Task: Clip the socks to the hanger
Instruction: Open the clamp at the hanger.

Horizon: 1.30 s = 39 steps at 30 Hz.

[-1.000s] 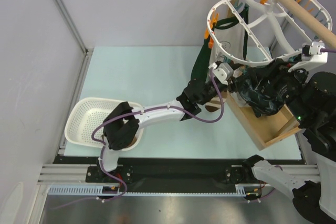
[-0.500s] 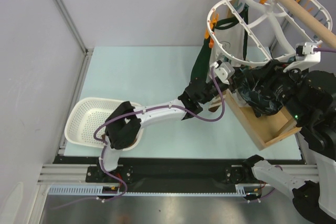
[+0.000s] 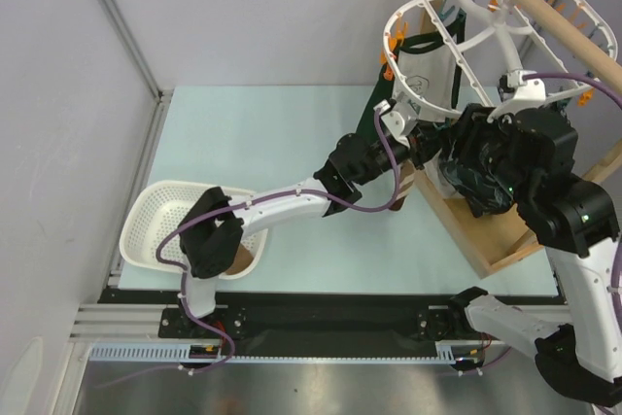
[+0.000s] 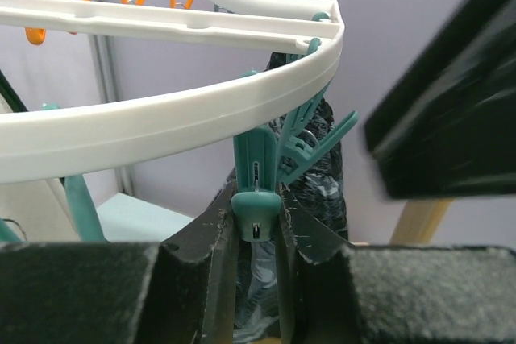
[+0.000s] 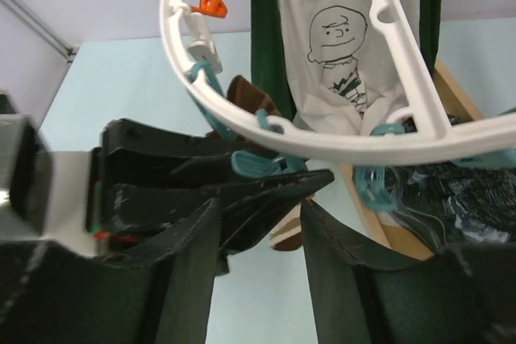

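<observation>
Left hand [image 4: 258, 235]: pinching teal clip [image 4: 256, 175] under hanger [image 4: 161, 118] rim.
Right hand [image 5: 258, 215]: fingers spread, brown sock [image 5: 251, 98] just beyond them.

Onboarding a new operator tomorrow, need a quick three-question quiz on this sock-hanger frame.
1. True or false: the hanger hangs from a wooden rod.
2. The clip between the left jaws is: A orange, B teal, C white?
3. What is printed on the cream cloth hanging under the hanger?
Key: 1 true; 2 B; 3 a cartoon boy.
</observation>
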{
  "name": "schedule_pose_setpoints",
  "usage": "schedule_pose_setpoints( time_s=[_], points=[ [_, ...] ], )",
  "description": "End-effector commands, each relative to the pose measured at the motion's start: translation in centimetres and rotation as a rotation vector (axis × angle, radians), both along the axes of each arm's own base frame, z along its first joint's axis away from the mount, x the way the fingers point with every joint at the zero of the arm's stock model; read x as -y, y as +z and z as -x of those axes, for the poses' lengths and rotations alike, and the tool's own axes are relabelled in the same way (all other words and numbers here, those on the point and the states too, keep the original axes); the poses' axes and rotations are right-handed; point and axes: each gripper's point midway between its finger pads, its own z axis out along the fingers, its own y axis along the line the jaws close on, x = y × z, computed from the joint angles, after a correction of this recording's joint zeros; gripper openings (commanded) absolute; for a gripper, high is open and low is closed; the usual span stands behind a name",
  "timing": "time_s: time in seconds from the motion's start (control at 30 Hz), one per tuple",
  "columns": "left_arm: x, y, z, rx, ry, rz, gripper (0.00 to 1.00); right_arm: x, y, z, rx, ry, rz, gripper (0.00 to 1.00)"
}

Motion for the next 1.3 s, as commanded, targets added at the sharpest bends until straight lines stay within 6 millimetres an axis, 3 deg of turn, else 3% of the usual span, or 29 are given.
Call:
schedule_pose_setpoints(
  time_s=[0.0,0.4,0.9,1.13,1.2,1.27],
  points=[
    [-1.6,4.1,2.5,0.016,-0.103,0.048,0.0,-0.3,0.2,-1.1,0.024,0.01,0.015,0.5],
    [-1.7,4.3,3.0,0.01,-0.134,0.056,0.0,-0.9,0.0,-3.6,0.029,0.001,-0.004,0.54],
    [-1.6,4.5,3.1,0.0,-0.14,0.05,0.0,-1.5,-1.5,-4.6,0.009,0.032,0.037,0.54],
    [-1.7,4.8,3.2,-0.001,-0.144,0.053,0.0,-1.5,-1.7,-5.1,0.01,0.022,0.047,0.36],
    [-1.8,4.9,3.2,-0.001,-0.143,0.053,0.04,-1.3,-1.8,-5.2,0.01,0.014,0.052,0.28],
    [-1.9,5.1,3.4,0.003,-0.147,0.057,0.08,-1.1,-1.8,-5.3,0.013,0.003,0.058,0.12]
  ],
)
